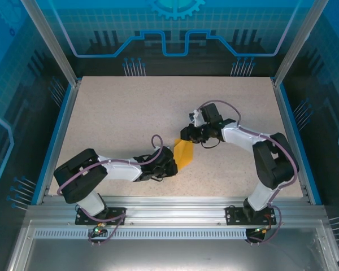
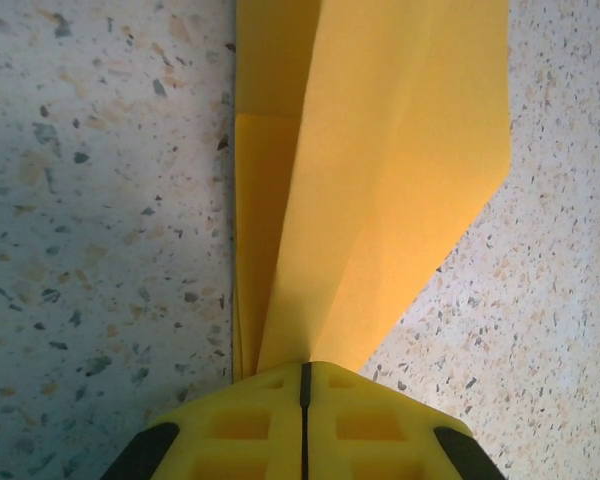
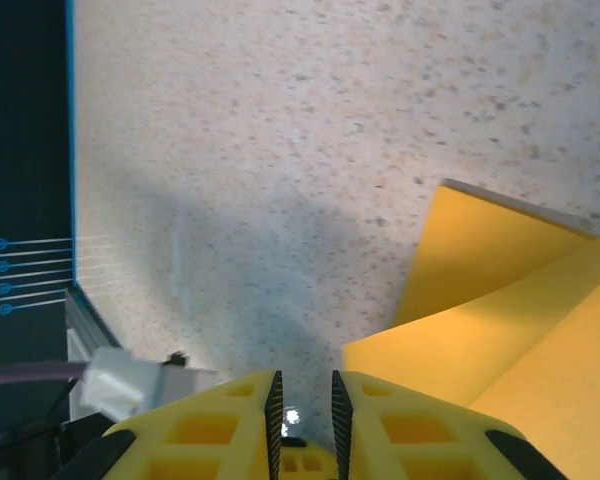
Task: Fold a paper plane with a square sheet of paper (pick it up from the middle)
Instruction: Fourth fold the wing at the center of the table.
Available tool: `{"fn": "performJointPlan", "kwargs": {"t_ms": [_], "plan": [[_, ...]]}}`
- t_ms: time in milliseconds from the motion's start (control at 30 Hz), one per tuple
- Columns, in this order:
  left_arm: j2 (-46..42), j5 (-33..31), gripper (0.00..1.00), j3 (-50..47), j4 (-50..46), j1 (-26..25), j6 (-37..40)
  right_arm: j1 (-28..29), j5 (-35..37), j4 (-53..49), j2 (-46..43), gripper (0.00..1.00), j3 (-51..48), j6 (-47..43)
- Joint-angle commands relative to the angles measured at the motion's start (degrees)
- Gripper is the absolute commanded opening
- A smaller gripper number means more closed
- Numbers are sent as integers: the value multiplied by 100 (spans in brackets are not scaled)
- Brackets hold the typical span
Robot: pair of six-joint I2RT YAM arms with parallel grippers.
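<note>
The orange-yellow paper plane (image 1: 184,153) lies on the speckled table between the two grippers, folded into a narrow dart with long creases. My left gripper (image 1: 170,164) is shut on its near end. In the left wrist view the plane (image 2: 370,180) fans out from the closed fingertips (image 2: 303,368), one flap lifted and a narrower layer flat on the left. My right gripper (image 1: 186,134) hovers at the plane's far end. In the right wrist view its jaws (image 3: 302,385) stand a narrow gap apart with nothing between them, and the plane (image 3: 500,320) lies just right of the right finger.
The speckled table (image 1: 113,118) is bordered by blue rails on the left (image 1: 59,135) and right (image 1: 288,135). A silver frame rail (image 1: 169,203) runs along the near edge by the arm bases. The left arm's cable (image 1: 156,141) loops above its wrist.
</note>
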Motion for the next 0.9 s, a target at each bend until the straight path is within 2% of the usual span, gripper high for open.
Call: {"fn": "performJointPlan", "kwargs": {"t_ms": [0, 200, 367, 600, 867], "plan": [[407, -268, 8, -342, -681, -12, -95, 180, -157, -88, -31, 21, -287, -53], [400, -207, 8, -372, -640, -12, -111, 680, -207, 408, 378, 19, -532, 154], [372, -208, 8, -386, -688, -12, -95, 712, -120, 690, 714, 19, -635, 219], [395, -223, 7, -460, -705, -12, -71, 358, 122, 615, 1225, 18, -435, -44], [569, -165, 7, -535, -663, -13, -54, -109, 54, 483, 1548, 19, -94, -240]]}}
